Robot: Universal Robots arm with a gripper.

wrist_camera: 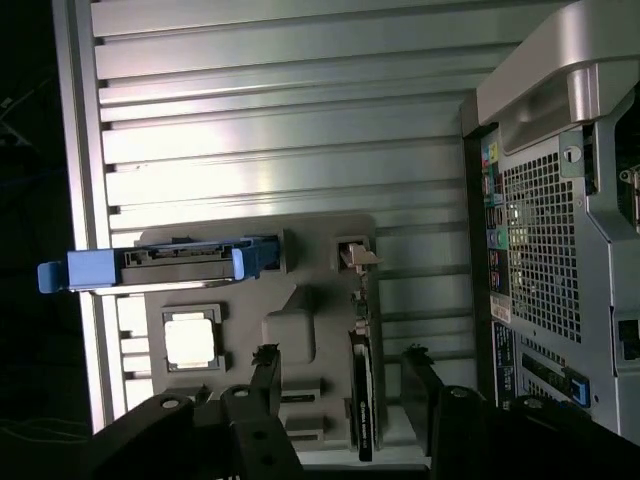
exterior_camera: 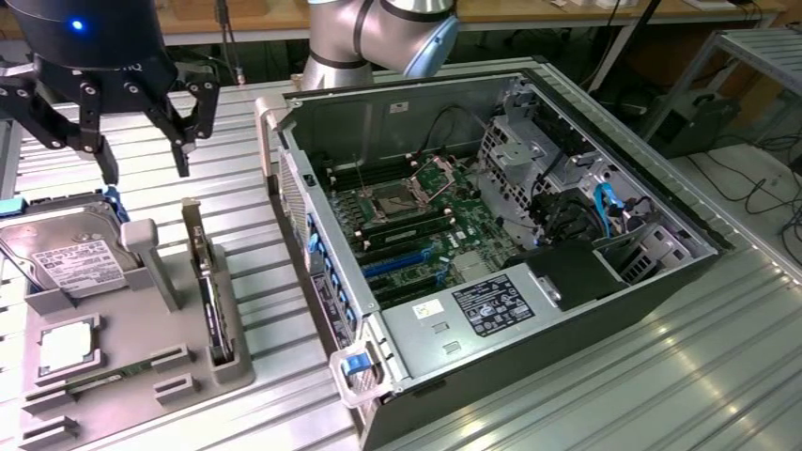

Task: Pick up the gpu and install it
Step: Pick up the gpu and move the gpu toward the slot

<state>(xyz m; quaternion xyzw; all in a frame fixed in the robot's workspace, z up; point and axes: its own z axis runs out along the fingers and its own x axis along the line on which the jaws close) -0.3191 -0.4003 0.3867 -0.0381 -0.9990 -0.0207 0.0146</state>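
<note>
1. The black, multi-fingered gripper hangs over the ribbed aluminium table, above the far end of a grey moulded parts tray. Its jaws are released: the fingers are splayed wide with nothing between them.
2. The gpu is a thin dark expansion card with a long pale metal bracket strip. It stands on edge in a slot along the tray's side at the exterior view's right, the side nearest the computer. It is untouched and well below the gripper.
3. In the wrist view the gripper looks down on the tray, and the two dark fingers frame the gpu, which sits closer to one of them.
4. A silver hard drive with a white label also sits on the tray in a blue carrier, along with a square silver processor chip. At the near end there is what may be a small green memory stick, though it is hard to make out.
5. To the exterior view's right of the tray an open grey-and-black computer tower case lies on its side, its green motherboard exposed.
</note>
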